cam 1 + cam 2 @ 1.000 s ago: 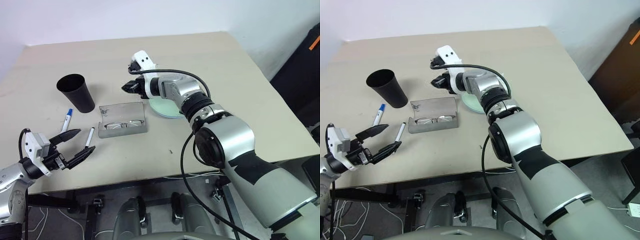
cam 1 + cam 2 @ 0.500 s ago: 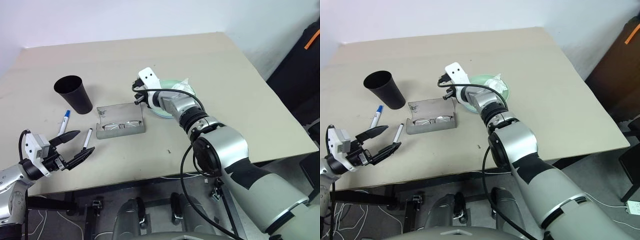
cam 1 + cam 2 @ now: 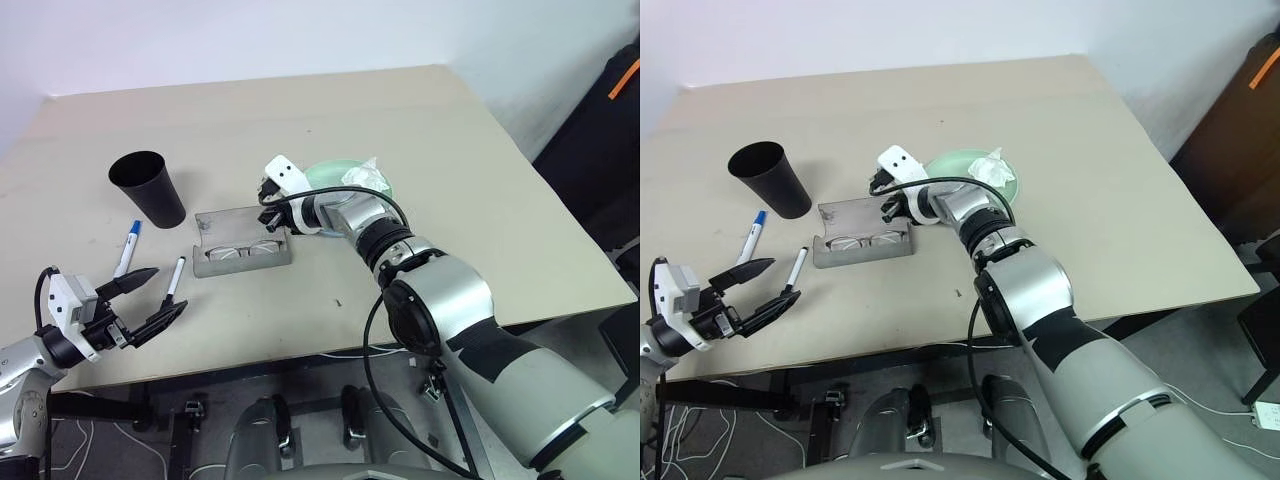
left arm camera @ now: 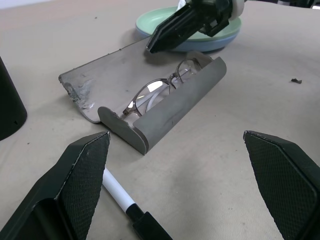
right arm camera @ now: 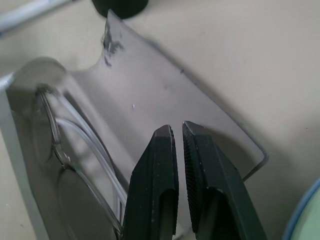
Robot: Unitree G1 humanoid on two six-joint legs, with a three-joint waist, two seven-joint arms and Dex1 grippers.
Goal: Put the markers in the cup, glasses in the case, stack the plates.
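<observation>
Grey felt glasses case (image 3: pixel 243 243) lying open toward the left-middle of the beige table (image 3: pixel 480 200), long axis roughly parallel to the near edge, lid folded flat toward the far edge. Wire-rimmed glasses (image 4: pixel 155 92) resting inside the tray, lengthwise along the case, lenses side by side. Right gripper (image 5: pixel 179 137) poised over the open lid at the case's right end, fingers pressed together with nothing between them, pointing down and leftward; touching the lid or just above it, cannot tell. Black cup (image 3: pixel 148 187) upright toward the far-left corner, just beyond the case's left end. Blue-capped marker (image 3: pixel 128 248) lying near the cup on its near side, cap toward the far edge, long axis running near to far. Black-capped marker (image 3: pixel 174 277) just to its right, similarly aligned, cap toward the near edge. Mint green plate (image 3: pixel 970 172) stacked on the light blue plate (image 4: pixel 210 44), just right of the case, crumpled white tissue (image 3: pixel 990 168) on top. Left gripper (image 3: pixel 137 302) hanging at the near-left edge, fingers spread wide, empty, aimed at the black-capped marker and the case.
</observation>
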